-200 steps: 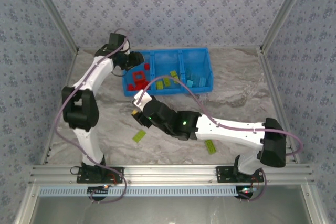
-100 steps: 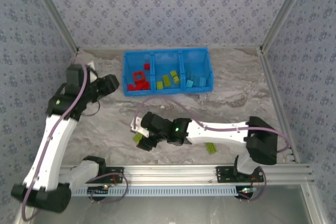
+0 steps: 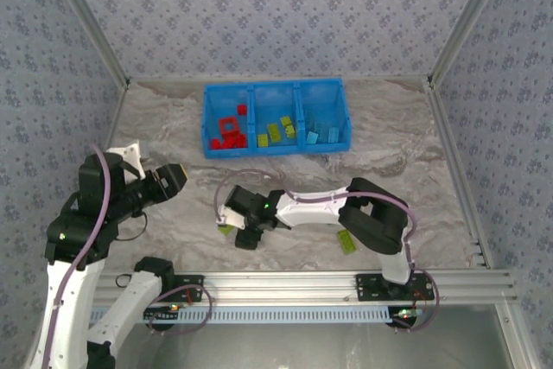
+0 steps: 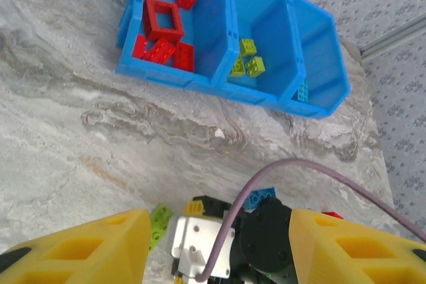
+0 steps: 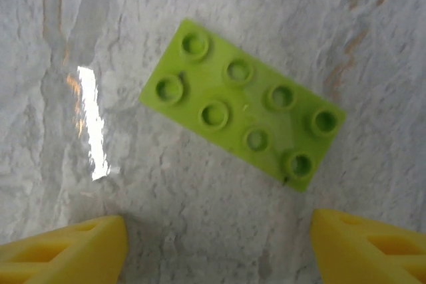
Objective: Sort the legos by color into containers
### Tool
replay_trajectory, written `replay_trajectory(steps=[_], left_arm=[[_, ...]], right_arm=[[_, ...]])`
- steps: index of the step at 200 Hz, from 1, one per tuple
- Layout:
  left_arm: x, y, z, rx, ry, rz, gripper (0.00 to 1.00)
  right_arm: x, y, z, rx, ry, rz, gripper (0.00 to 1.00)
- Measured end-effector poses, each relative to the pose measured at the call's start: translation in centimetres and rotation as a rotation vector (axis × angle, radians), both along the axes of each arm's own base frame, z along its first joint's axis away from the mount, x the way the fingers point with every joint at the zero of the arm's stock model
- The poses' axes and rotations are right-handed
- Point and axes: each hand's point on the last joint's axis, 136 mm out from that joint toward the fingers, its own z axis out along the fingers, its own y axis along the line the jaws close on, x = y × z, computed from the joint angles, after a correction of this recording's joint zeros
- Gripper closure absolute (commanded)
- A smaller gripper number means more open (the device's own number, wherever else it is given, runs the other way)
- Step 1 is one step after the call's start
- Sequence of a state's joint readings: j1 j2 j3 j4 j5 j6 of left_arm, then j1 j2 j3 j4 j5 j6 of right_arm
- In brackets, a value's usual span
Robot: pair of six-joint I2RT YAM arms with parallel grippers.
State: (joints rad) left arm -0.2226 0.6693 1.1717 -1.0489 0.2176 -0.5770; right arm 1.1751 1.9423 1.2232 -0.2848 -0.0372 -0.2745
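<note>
Lime green plastic is the matter in hand: a flat brick (image 5: 243,121) with eight studs lies on the marbled table (image 3: 406,153), well to the near side of the blue bin (image 3: 276,150) and roughly in line with its left compartment, which holds the red pieces (image 3: 226,131). We find the right gripper (image 5: 218,231) directly over this brick, its yellow fingers (image 5: 66,251) spread wide and holding nothing. The brick sits just beyond the fingertips, not yet between them. Its long axis runs on a slant to the line joining the two fingers, so we judge that a wrist turn and a short advance are needed before closing across the narrow sides. The left gripper (image 3: 173,177) hangs off the bin's near left corner, parted and empty, and is the farther of the two from the brick. Green pieces (image 4: 246,58) occupy the bin's middle compartment, the proper destination. A second green brick (image 3: 346,242) lies well to the near side of the bin, in line with its right end.
</note>
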Motion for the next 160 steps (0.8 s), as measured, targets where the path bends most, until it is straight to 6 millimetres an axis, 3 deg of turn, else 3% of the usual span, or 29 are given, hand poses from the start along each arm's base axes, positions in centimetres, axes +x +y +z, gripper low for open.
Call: replay_trajectory(steps=[58, 89, 129, 160], left_arm=[[-0.4, -0.3, 0.3, -0.012, 0.013, -0.018, 0.44], [-0.4, -0.5, 0.5, -0.018, 0.013, -0.026, 0.44], [-0.6, -1.0, 0.6, -0.043, 0.02, -0.047, 0.44], [-1.8, -1.0, 0.4, -0.051, 0.07, -0.053, 0.44]], right_arm=[[3.0, 3.1, 0.0, 0.025, -0.004, -0.03, 0.24], [4.4, 4.2, -0.1, 0.037, 0.046, -0.067, 0.29], [6.6, 4.6, 0.0, 0.047, 0.096, -0.138, 0.4], [7.1, 4.6, 0.0, 0.03, 0.116, -0.179, 0.42]])
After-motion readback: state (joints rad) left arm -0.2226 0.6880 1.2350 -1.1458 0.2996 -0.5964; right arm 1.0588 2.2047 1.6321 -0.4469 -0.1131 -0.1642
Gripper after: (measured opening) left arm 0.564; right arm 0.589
